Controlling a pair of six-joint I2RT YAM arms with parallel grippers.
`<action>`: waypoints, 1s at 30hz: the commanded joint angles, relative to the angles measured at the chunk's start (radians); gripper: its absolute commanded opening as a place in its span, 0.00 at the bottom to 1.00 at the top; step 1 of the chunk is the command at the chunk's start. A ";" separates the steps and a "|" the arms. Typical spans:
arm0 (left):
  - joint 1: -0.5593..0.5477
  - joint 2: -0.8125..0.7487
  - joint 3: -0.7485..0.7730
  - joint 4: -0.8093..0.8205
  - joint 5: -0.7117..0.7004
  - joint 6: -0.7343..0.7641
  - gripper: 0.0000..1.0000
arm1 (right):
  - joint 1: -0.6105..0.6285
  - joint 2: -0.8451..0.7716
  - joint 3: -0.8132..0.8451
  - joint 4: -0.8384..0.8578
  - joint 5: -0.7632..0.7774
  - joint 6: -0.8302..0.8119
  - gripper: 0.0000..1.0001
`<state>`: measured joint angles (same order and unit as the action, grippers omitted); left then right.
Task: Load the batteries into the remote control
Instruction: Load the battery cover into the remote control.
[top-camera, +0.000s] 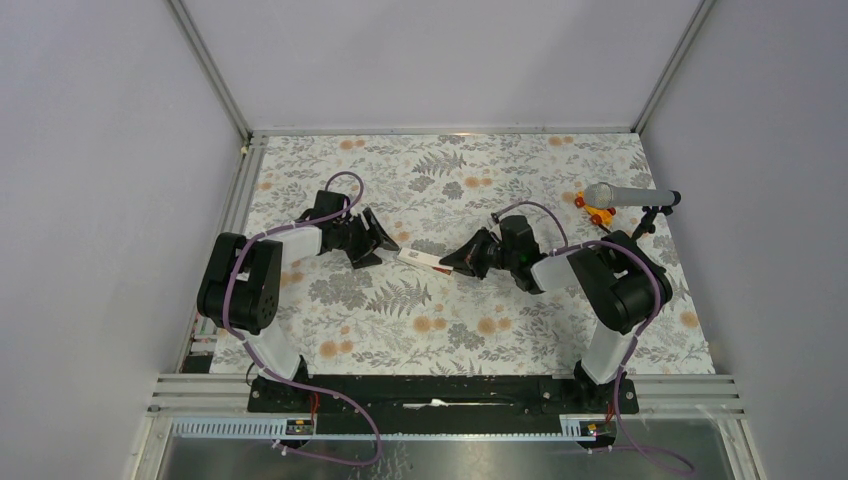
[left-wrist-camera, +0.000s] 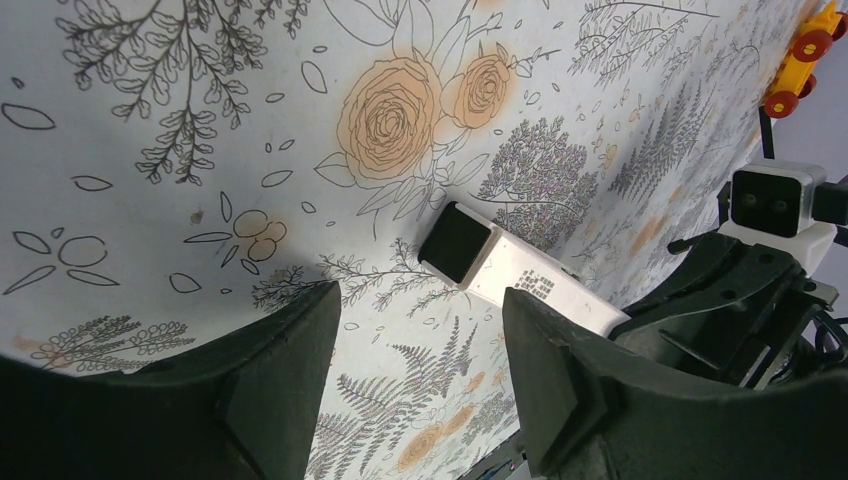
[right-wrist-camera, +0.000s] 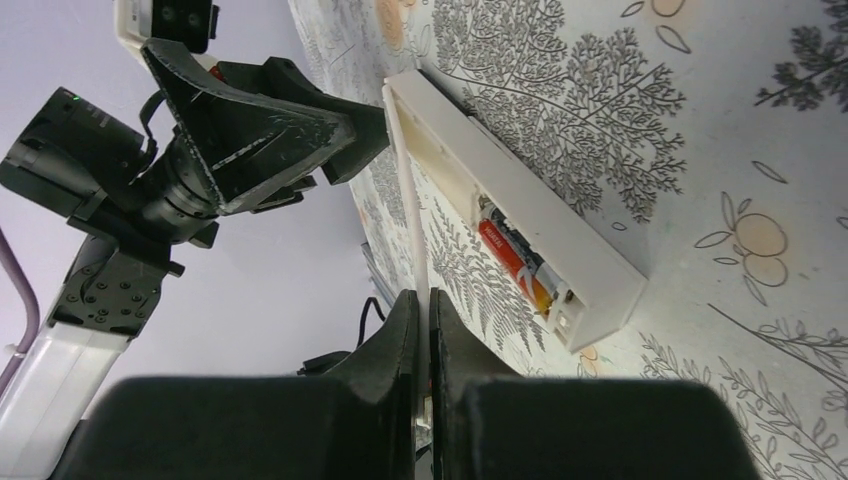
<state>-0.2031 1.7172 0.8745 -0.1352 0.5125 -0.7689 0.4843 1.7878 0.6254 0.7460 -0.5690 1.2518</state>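
The white remote control (top-camera: 418, 260) lies on the floral mat between my two grippers. In the right wrist view its back (right-wrist-camera: 560, 225) is open, and red-and-yellow batteries (right-wrist-camera: 515, 262) lie inside the compartment. In the left wrist view its dark grey end (left-wrist-camera: 458, 241) points toward my left gripper (left-wrist-camera: 420, 350), which is open, empty and just short of it. My right gripper (right-wrist-camera: 427, 300) is shut on the thin white cover strip (right-wrist-camera: 418, 250), seen edge-on beside the remote's open side. In the top view the left gripper (top-camera: 375, 240) and right gripper (top-camera: 447, 264) flank the remote.
A grey microphone (top-camera: 625, 195) on a black stand and an orange-and-yellow toy piece (top-camera: 595, 210) stand at the back right of the mat. The toy also shows in the left wrist view (left-wrist-camera: 800, 55). Grey walls enclose the mat on three sides.
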 joint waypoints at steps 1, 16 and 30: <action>-0.002 -0.010 0.006 0.040 0.020 -0.005 0.65 | 0.000 -0.002 0.025 -0.113 0.037 -0.044 0.00; -0.056 0.041 0.099 -0.036 -0.030 0.090 0.68 | -0.001 0.040 0.102 -0.365 0.090 -0.134 0.00; -0.068 0.065 0.103 -0.076 -0.052 0.106 0.65 | -0.001 0.008 0.146 -0.582 0.162 -0.233 0.00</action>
<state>-0.2646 1.7657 0.9535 -0.1936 0.4889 -0.6868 0.4843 1.8053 0.7773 0.3756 -0.5304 1.0866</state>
